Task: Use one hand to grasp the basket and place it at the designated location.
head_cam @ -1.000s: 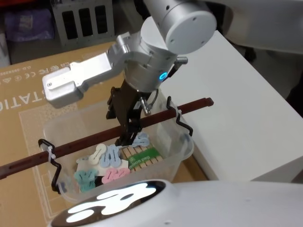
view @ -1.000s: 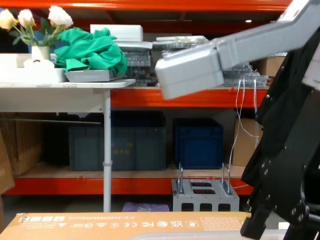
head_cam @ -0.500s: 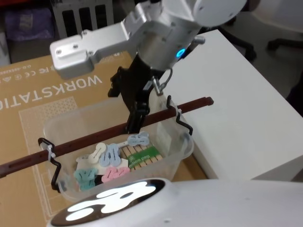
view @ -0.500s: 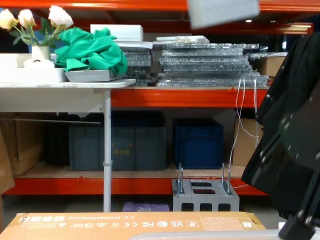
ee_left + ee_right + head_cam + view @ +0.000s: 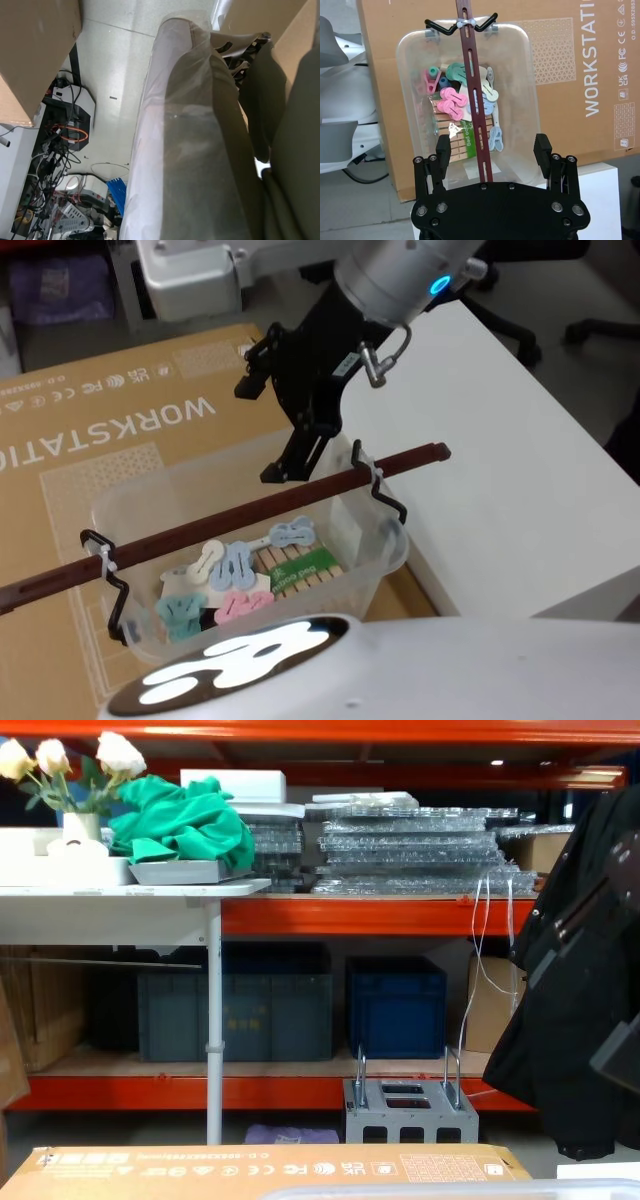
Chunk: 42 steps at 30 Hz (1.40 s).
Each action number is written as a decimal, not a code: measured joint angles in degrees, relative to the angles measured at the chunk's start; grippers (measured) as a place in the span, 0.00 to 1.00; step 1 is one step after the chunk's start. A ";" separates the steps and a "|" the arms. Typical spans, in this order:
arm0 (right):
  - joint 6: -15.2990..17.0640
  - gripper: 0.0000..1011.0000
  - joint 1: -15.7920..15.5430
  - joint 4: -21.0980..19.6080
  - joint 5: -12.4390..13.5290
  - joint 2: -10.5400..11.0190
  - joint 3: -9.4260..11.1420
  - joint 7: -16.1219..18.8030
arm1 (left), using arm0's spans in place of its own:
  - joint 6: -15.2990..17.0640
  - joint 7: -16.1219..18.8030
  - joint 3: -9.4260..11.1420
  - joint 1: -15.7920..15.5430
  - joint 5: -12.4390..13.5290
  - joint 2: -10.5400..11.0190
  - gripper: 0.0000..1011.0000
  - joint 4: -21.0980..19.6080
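- The basket [image 5: 392,552] sits in the lower centre of the head view. It rests on a cardboard box [image 5: 60,440] just beside a white table [image 5: 500,460], with coloured clips [image 5: 235,565] inside.
- Its handle [image 5: 200,530] spans the tub from rim to rim. The long axis runs from lower left to upper right of the head view and overhangs both sides.
- The right claw [image 5: 265,430] hangs above the basket's upper-right half, jaws spread wide, holding nothing and clear of the bar.
- In the right wrist view the handle [image 5: 472,90] runs straight away between the two fingers [image 5: 443,148], near the middle of the gap. The opening therefore lies across the bar.
- The bar seems to lie straight below the claw, so a plain descent and squeeze should catch it.
- The grasp looks to fall toward the upper-right end, so the basket may tip when lifted.
- Nothing marks the designated spot.
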 joint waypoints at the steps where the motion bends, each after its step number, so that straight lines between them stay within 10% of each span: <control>1: -0.03 0.99 -0.08 -0.11 0.07 0.11 0.16 -0.03 | 0.00 0.00 0.00 0.00 0.00 0.00 0.00 0.00; 18: 0.88 0.99 -2.08 0.42 -2.12 -2.65 0.70 1.51 | 0.00 0.00 0.00 0.00 0.01 0.00 0.00 0.00; 42: 4.51 0.99 -3.21 4.28 -9.58 -9.03 -5.89 3.80 | 0.00 0.00 0.00 0.00 0.00 0.00 0.00 0.00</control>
